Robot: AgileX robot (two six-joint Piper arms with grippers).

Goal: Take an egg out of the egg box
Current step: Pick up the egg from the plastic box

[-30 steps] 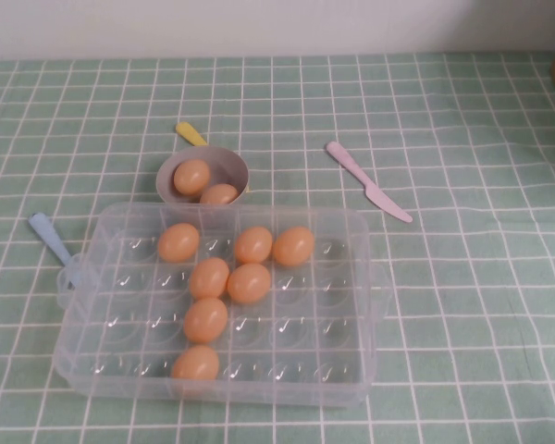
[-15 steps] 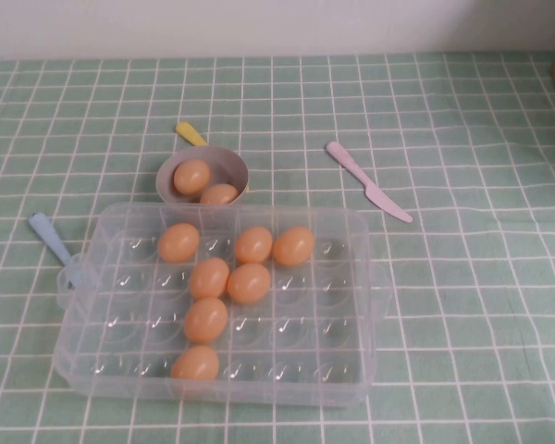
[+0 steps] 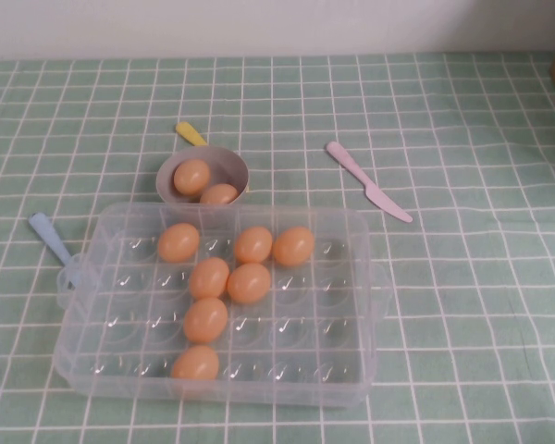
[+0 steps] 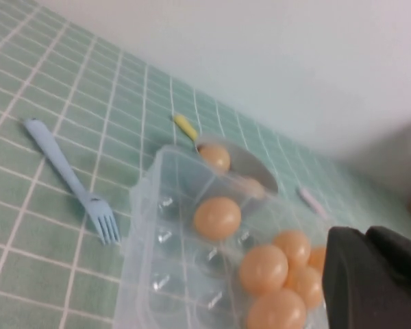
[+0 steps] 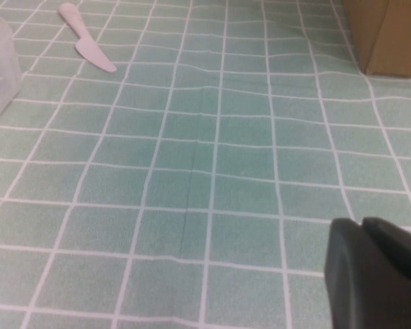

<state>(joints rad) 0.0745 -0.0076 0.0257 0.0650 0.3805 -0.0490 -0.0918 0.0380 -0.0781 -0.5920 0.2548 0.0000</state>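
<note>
A green checked tablecloth (image 3: 462,305) covers the table. The large clear plastic egg box (image 3: 351,231) sits near the front, left of centre, holding seven smooth orange-tan eggs; the far-left egg (image 3: 178,242) rests in the box's back row. Just behind the box stands a small mauve round bowl (image 3: 231,165) with two more eggs. A pink plastic knife (image 3: 367,181) lies to the right, a blue plastic fork (image 3: 52,242) to the left. The left gripper (image 4: 377,281), fingers together, hovers at the near-left corner; the right gripper (image 5: 377,274) hangs over bare cloth, also closed.
</note>
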